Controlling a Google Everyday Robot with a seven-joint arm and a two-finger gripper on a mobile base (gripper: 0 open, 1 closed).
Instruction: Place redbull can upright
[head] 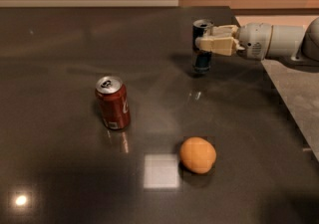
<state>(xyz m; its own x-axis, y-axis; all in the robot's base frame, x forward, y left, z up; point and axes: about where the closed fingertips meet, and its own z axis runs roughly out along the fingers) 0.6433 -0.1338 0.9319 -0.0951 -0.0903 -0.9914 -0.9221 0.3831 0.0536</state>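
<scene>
I've got the tool [205,39] pinching the slim silver-and-blue metal redbull can [202,60]. The cream fingers [217,45] are clamped across its upper half, coming in from the side. The white arm [271,41] reaches in level from the right of it.

The redbull can is upright, well apart from the wider red soda can [112,102], beyond it and to its right on the dark glossy tabletop [60,44]. Its base is at the surface or just above; I can't tell which.

The round orange fruit [198,155] is nearer the camera than the red soda can and to its right, nowhere near the work.

Handling, my read:
- Thin metal wall, stiff enough for a light pinch, but it would dent if squeezed hard.
- Weight is unknown; I can't tell whether the top is opened.
- The skin is smooth and the body round, so it's slippery and could twist or slide between flat pads.
- It's tall and narrow with a small base, so it tips easily, more so than the red soda can.

Best hold is a side grasp across the cylinder at mid to upper body, as it is now, which keeps the axis vertical. To let go I'd want the base flat on the tabletop and the fingers spreading straight apart, with no sideways drag.
</scene>
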